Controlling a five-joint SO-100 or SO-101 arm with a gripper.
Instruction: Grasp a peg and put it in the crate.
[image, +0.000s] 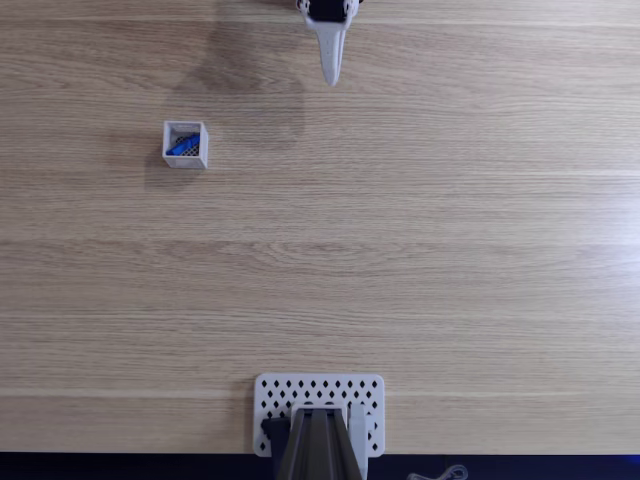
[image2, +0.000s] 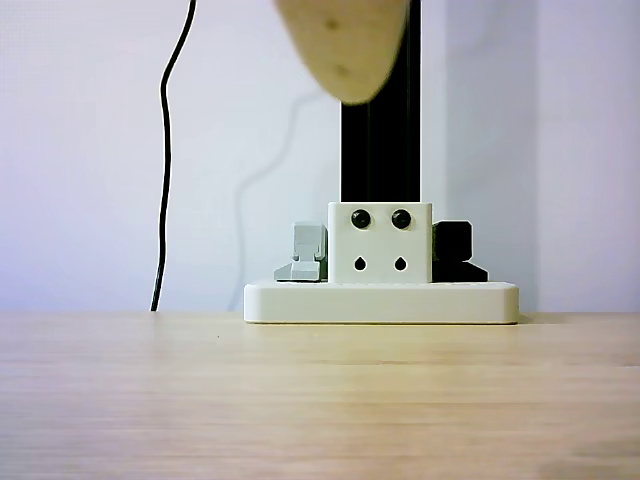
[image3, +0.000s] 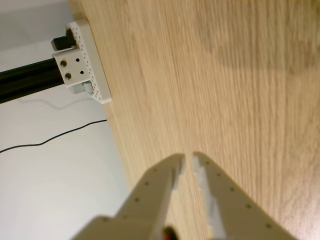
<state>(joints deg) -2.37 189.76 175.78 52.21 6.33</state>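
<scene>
The peg (image: 182, 146) is a small bright blue clothespin, slim and long, and it lies slantwise inside the crate (image: 186, 162), a tiny white square box open at the top, with a dark bottom showing beside the blue. The crate stands on the desk (image: 400, 260) toward the far left corner as the fixed view shows it, well in from both edges.

The desk is pale wood with long grain running across and a soft sheen at the right. At the middle of its near edge sits a white perforated plate (image: 275, 392) with diamond holes, carrying a grey mount; in the other view the same white base (image2: 380, 302) bears a block with two dark screws and a black upright post (image2: 378, 150) before a plain white wall (image2: 80, 150), down which a thin black cable (image2: 163, 150) hangs.

The hand (image: 331, 78) hangs at the middle of the far edge, pointing inward, holding nothing. In the wrist view its two cream fingers (image3: 150, 195) stand almost together, a narrow slit between the tips (image3: 189, 161), over bare wood. The crate with the peg lies well apart from it, to its left in the fixed view and a little nearer the camera.
</scene>
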